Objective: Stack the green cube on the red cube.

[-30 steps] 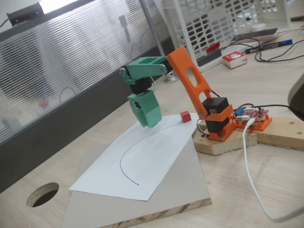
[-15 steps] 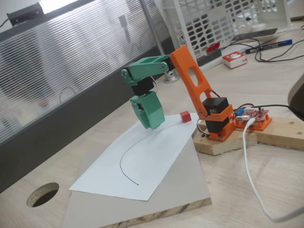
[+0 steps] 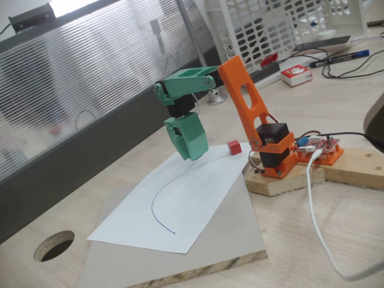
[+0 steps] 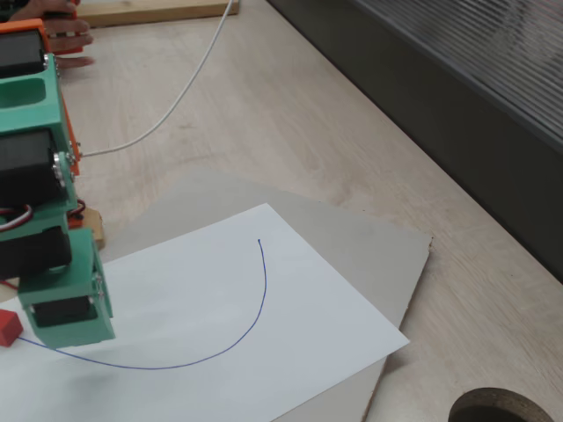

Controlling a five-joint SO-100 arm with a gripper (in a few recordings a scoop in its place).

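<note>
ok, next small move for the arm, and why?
Probably carry the gripper sideways toward the red cube, staying raised. In both fixed views the gripper hangs above the white paper beside the red cube, not over it. Whether the green cube sits between its jaws cannot be told, so confirm that before lowering.

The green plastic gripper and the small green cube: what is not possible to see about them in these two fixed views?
- Gripper: the jaw tips face away in a fixed view and its own body covers them, so open or shut is unclear.
- Green cube: the green gripper body may hide it in both fixed views, so whether it is held is unclear.
- Small red plastic cube: cut by the left edge.
</note>
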